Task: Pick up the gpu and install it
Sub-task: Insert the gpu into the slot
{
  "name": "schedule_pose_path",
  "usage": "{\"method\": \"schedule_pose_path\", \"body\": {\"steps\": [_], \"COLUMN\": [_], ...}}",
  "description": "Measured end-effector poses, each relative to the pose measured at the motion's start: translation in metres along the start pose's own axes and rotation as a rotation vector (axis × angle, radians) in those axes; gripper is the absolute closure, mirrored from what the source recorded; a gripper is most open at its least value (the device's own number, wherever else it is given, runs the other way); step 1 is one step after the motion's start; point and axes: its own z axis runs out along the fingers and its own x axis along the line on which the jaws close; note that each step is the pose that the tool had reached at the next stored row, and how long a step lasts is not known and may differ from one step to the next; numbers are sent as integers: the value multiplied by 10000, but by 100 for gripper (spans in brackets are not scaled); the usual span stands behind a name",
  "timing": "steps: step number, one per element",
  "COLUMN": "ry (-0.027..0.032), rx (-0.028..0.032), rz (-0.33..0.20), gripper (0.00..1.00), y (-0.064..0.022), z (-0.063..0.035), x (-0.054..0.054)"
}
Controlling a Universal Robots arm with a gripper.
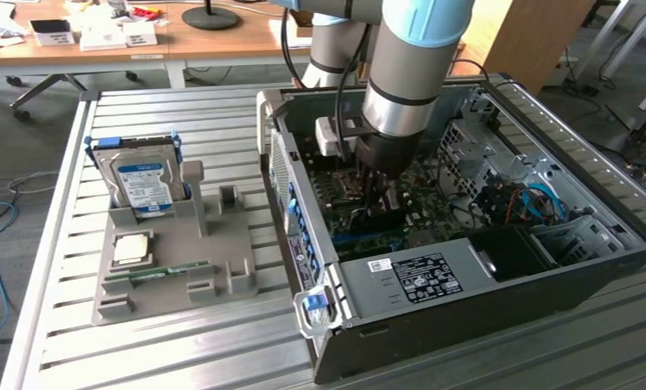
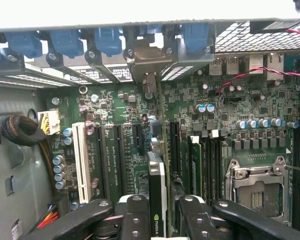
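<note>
Deep inside the open computer case (image 1: 583, 268), the gripper (image 2: 162, 220) clamps the gpu (image 2: 157, 190) edge-on, upright over the motherboard (image 2: 225, 135) expansion slots.

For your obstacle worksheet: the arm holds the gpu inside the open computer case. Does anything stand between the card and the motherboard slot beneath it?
Nothing visible does. The pincer grips the gpu edge-on, directly over the motherboard slots, its bracket end reaching the rear openings of the case.

Wooden desk (image 1: 138, 45) on grey floor (image 1: 19, 138) behind slatted metal table (image 1: 192, 341).
</note>
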Motion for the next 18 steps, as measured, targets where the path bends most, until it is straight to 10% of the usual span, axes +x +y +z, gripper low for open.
{"method": "schedule_pose_path", "body": {"steps": [18], "ry": [-1], "rx": [-3], "rz": [11], "gripper": [73], "y": [15], "z": [45], "x": [2]}}
